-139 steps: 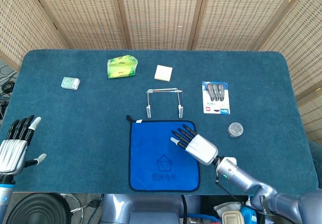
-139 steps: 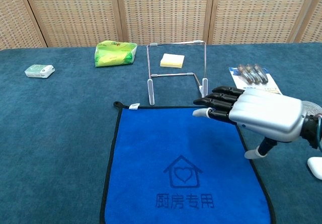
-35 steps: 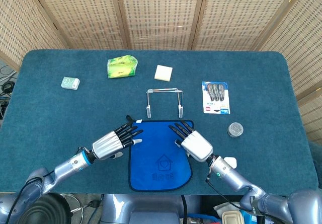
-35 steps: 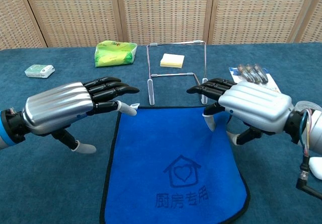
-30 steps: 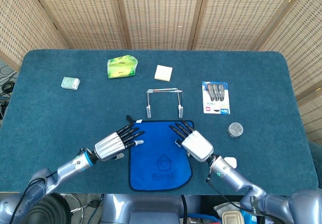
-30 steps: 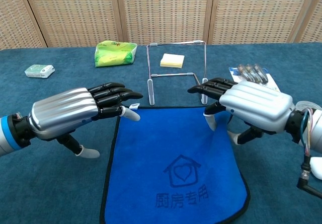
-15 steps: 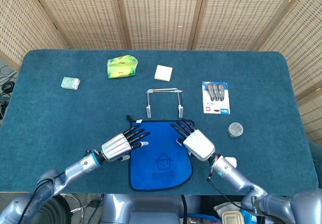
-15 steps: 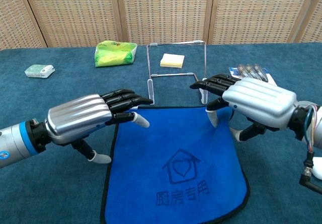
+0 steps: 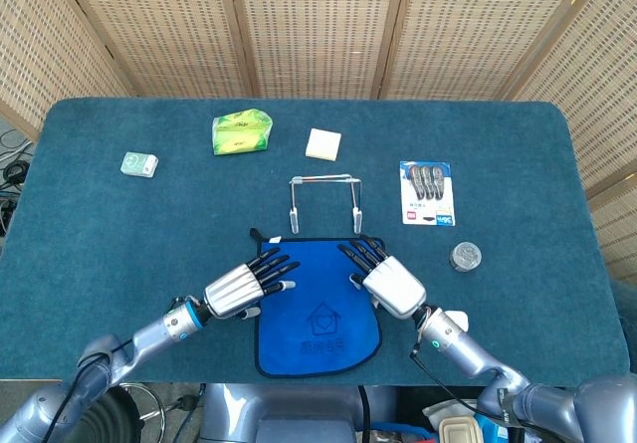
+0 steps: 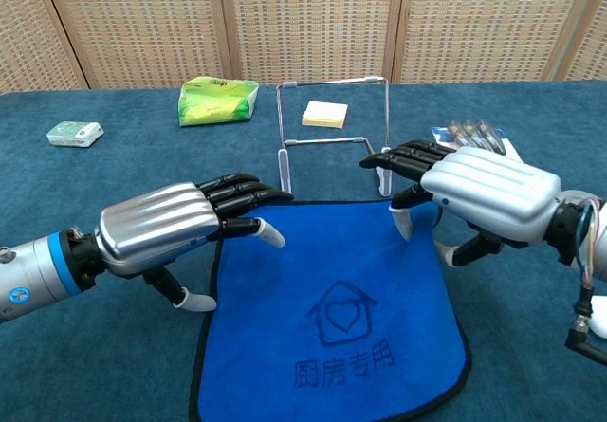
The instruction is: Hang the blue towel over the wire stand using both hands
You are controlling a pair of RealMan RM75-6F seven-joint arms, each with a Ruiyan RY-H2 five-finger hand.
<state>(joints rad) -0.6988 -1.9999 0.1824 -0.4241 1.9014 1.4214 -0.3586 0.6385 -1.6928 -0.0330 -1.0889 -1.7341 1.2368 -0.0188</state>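
With the blue towel (image 10: 332,303) flat on the surface just short of the wire stand (image 10: 332,133), the right robot hand already pinches its far corner; the open left hand should still pinch the other, though its contact seems unclear here.

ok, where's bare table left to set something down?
Free: the stretch between the mint box and the left robot hand, and the far right past the card of pens. Crowded: around the blue towel and wire stand, where both hands sit.
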